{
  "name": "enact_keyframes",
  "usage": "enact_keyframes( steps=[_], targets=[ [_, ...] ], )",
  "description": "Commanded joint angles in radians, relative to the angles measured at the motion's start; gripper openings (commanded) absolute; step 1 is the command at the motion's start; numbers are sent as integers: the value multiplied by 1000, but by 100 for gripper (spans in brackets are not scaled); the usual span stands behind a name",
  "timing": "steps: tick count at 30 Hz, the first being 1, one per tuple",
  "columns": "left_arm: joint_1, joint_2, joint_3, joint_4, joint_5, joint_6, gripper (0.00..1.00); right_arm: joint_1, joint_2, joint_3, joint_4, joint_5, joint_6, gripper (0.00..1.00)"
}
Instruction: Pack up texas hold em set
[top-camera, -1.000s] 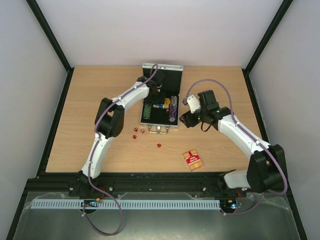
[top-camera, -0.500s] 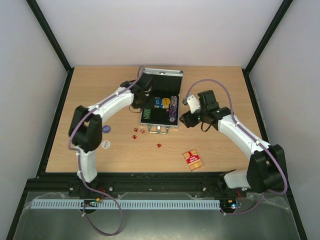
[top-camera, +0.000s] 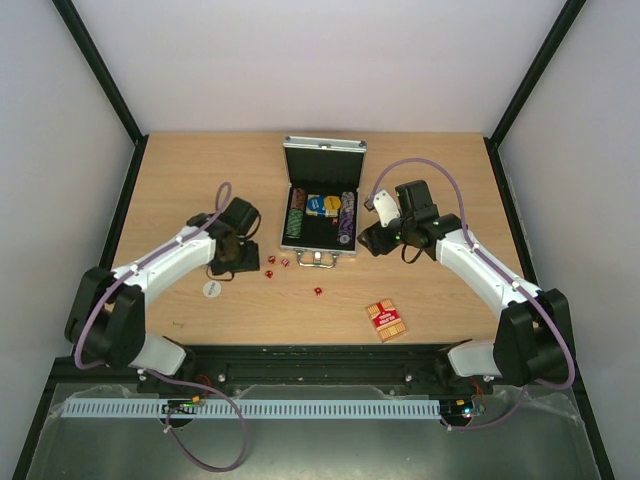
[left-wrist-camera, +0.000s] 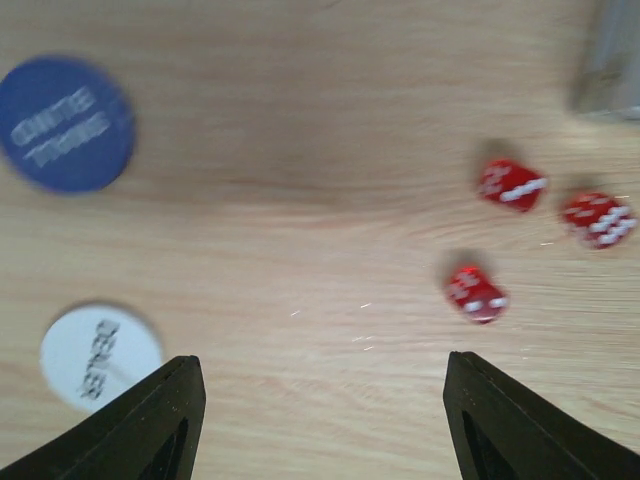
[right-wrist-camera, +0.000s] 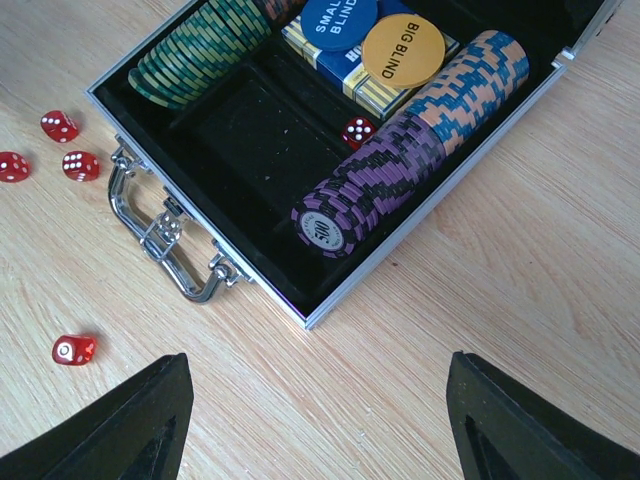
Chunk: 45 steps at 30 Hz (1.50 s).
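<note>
Packing day: an open silver aluminium case (top-camera: 324, 160) stands toward the far side of the bench (top-camera: 440, 170), lid upright, handle (right-wrist-camera: 165, 245) facing the arms. Inside, a green chip row (right-wrist-camera: 205, 50) lies in the front of the left slot, with red-brown chips behind it. A purple chip row (right-wrist-camera: 370, 195) and an orange-and-blue chip row (right-wrist-camera: 480, 75) fill the right. Between them, a blue "SMALL BLIND" disc (right-wrist-camera: 338, 20) and a yellow "BIG BLIND" disc (right-wrist-camera: 403, 50) rest on a blue-and-yellow box (right-wrist-camera: 345, 68), with one boxed die (right-wrist-camera: 357, 131) beside the purple chips.

At eight o'clock from the case, the left fingers (left-wrist-camera: 150, 430) hang apart and empty above the bench. In their wrist view, three red dice (left-wrist-camera: 512, 185) lie at two o'clock, a blue disc (left-wrist-camera: 65, 125) at ten and a white "DEALER" disc (left-wrist-camera: 100, 355) just beside the left tip.

At three o'clock from the case, the right fingers (right-wrist-camera: 140, 420) are also apart and empty. A lone die (top-camera: 318, 291) lies at six o'clock from the handle, and the red card deck (top-camera: 386, 320) at five, well apart.
</note>
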Motion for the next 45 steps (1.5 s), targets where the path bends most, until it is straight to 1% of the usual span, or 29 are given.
enact_keyframes(
  steps=[1,4,7,11,15,18,24,29,35,38,41,45],
  targets=[
    [71,-81,-86,-58,-27,-62,70,-5,-12,-10,-17,-19,-11,71],
    [133,-84,-131,-65,-27,-53,79,-5,-15,-10,-19,-24,-11,71],
    [180,-62,-171,-50,-29,-44,80,-5,-19,-10,-19,-24,-11,71],
    [202,-45,-172,-43,-32,-40,84,-5,-27,-10,-19,-21,-13,71],
    [256,16,-184,-19,46,-6,84,-5,-34,-12,-21,-24,-13,71],
    [274,61,-182,-19,46,5,84,-5,-38,-11,-20,-21,-15,71],
    [286,88,-185,12,54,12,84,-5,-38,-13,-20,-21,-18,71],
    [262,93,-186,32,88,28,81,-5,-31,-13,-21,-25,-20,71],
    [164,93,-178,44,119,17,78,-5,-25,-12,-20,-23,-20,71],
    [94,103,-164,56,134,16,75,-5,-23,-13,-21,-21,-20,71],
    [61,116,-140,43,102,3,74,-5,-24,-12,-22,-20,-19,71],
    [76,107,-116,10,25,-1,72,-5,-29,-13,-22,-18,-17,71]
  ],
)
